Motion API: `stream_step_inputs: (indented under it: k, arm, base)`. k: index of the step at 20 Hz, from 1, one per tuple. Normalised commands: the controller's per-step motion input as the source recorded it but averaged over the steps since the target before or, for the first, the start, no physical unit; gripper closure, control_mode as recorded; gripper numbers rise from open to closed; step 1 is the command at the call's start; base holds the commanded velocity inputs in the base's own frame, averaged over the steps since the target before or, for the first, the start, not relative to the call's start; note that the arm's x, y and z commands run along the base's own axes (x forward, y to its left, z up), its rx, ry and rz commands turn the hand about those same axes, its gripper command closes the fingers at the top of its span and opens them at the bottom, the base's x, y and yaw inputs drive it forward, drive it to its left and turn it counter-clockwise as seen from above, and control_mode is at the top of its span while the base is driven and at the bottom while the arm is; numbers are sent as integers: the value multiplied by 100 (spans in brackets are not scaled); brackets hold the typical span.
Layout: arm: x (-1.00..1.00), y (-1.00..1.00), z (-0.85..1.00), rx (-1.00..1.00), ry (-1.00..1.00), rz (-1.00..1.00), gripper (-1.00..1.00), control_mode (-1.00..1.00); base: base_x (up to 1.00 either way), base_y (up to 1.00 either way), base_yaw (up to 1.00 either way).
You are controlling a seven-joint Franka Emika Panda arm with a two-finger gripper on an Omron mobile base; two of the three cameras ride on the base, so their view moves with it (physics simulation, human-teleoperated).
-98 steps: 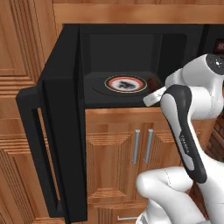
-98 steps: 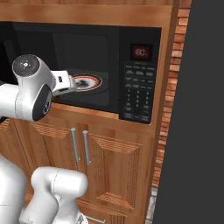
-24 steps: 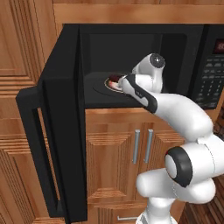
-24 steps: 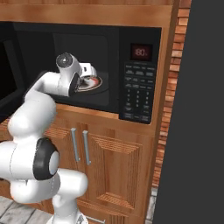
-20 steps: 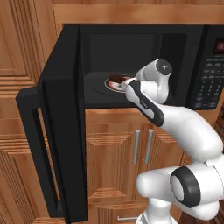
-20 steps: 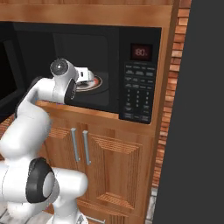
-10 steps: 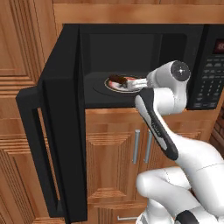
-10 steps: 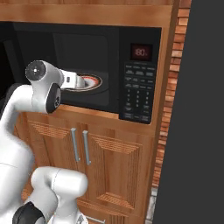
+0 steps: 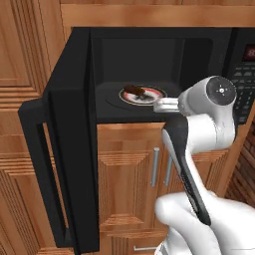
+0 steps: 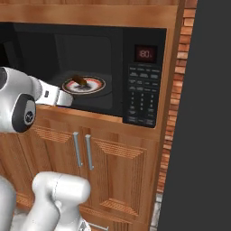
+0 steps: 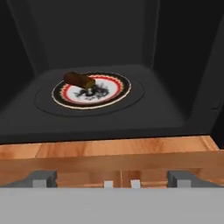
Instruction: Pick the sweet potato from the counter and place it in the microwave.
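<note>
We see the sweet potato (image 11: 79, 80) lying on the red-ringed turntable (image 11: 114, 93) inside the microwave (image 9: 149, 55), toward the plate's far-left rim in the hand view, tilted across the rim and not centred. It rests on its long side, which is why it sits stable there with nothing holding it. Our pincer (image 11: 113, 178) is released: its two finger tips (image 11: 42, 177) stand wide apart at the bottom of the hand view, with nothing between them, outside the cavity and in front of the wooden ledge (image 11: 113, 151) below the opening. In the left base view the hand (image 9: 166, 104) sits just at the front lip of the cavity, well apart from the potato.

The door (image 9: 69, 149) hangs fully swung out to the left, which leaves the mouth free for the arm. We judge the placing as done, since the potato lies on the plate, clear of the pincer. Because it lies near the rim, a turning plate could carry it close to the wall, but it looks settled.
</note>
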Motion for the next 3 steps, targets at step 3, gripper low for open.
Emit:
stream_step_inputs:
  k: [3]
  arm:
    - [-100,0,-17,10,0,-13,-100,-100]
  base:
    - [0,0,0]
